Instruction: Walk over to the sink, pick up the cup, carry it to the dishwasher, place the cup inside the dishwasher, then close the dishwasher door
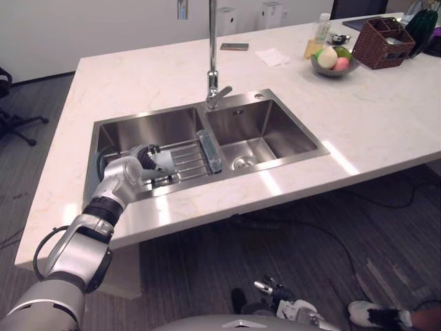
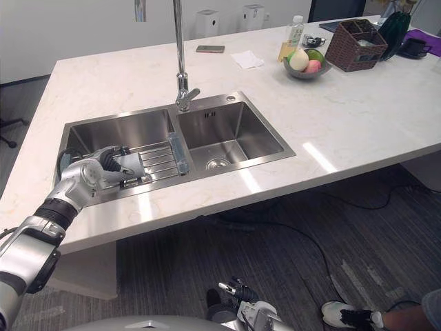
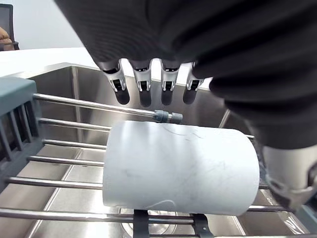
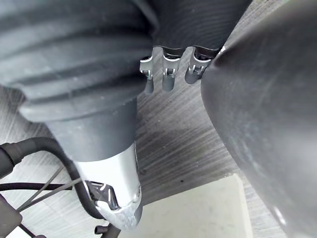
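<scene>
A white cup [image 3: 181, 171] lies on its side across the rods of a wire rack [image 1: 187, 156] in the left basin of the steel sink [image 1: 275, 103]. My left hand [image 1: 142, 163] reaches into that basin and hovers just over the cup [image 1: 164, 162]. Its fingers [image 3: 144, 87] are straight above the cup's side and its thumb [image 3: 292, 173] stands off past one end; it is open and holds nothing. My right hand [image 1: 293, 307] hangs low beside me over the floor, its fingers [image 4: 169, 77] relaxed and empty.
A tall faucet [image 1: 212, 69] rises behind the divider between the basins. On the marble counter [image 1: 386, 117] at the far right stand a fruit bowl [image 1: 334, 61], a wicker basket [image 1: 382, 43] and a bottle [image 1: 318, 33]; a phone [image 1: 234, 46] lies behind. A person's shoe [image 1: 375, 316] shows on the floor.
</scene>
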Robot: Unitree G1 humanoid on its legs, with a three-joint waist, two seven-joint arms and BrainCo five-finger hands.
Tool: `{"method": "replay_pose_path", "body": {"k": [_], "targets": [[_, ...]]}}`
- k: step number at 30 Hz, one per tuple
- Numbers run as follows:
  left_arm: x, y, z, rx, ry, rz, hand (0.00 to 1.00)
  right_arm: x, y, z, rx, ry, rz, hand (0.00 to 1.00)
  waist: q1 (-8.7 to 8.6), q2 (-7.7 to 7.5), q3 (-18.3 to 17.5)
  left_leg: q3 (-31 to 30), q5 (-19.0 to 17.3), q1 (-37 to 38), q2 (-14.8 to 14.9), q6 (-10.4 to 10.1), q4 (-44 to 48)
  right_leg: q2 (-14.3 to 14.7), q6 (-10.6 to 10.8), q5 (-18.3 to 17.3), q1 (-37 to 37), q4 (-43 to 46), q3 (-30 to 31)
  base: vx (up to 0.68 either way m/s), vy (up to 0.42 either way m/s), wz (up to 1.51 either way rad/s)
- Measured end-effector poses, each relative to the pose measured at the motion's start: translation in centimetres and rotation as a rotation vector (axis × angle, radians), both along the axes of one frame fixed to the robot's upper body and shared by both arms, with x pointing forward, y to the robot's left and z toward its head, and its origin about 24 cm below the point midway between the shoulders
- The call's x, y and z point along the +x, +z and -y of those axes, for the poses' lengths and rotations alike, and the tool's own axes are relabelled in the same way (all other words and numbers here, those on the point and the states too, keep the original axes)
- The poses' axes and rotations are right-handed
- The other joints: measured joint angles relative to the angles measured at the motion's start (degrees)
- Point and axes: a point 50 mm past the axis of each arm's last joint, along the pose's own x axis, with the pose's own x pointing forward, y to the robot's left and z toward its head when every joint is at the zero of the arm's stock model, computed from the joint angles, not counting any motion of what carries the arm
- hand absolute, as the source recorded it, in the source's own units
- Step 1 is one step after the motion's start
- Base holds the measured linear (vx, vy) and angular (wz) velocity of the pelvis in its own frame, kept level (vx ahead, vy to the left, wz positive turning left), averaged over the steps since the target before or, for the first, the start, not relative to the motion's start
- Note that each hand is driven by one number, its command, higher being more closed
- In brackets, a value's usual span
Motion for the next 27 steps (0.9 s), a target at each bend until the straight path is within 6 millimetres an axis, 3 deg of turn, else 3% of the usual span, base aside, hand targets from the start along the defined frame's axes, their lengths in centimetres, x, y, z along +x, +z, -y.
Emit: {"method": "replay_pose_path", "body": {"k": [8,13,19,27], "targets": [[-0.9,-2.2,-0.7,0.038,0.046,-0.047,0.00,0.0,0.0,0.0,-0.002,-0.002,0.002,0.00,-0.30,0.26,0.22,1.38,-0.37,1.18,0.11,-0.12,0.08,0.19,0.10,-0.11,0.54,-0.34,1.41,-0.04,-0.008,-0.08],[-1.1,-2.5,-0.8,0.038,0.066,-0.036,0.00,-0.1,0.0,0.5,-0.022,-0.007,-0.004,0.00,-0.73,0.50,0.43,1.43,-0.46,1.20,0.08,-0.15,0.07,0.21,0.18,-0.16,0.54,-0.33,1.56,-0.02,-0.009,-0.01],[-1.4,-3.3,-1.5,0.023,0.129,-0.040,0.00,-2.7,-0.4,2.3,-0.089,-0.036,0.013,0.00,-1.65,1.67,1.07,2.94,-1.09,2.04,0.36,-0.50,0.04,0.78,0.23,-0.20,0.63,0.01,2.80,0.00,-0.014,-0.11],[-1.5,-3.6,-1.2,0.019,0.131,-0.028,0.00,-3.0,-0.4,2.4,-0.091,-0.011,-0.030,0.00,-2.64,1.72,1.61,2.92,-1.19,2.08,0.44,-0.60,0.15,0.87,0.22,-0.23,0.65,-0.02,2.87,-0.02,-0.012,-0.01]]}}
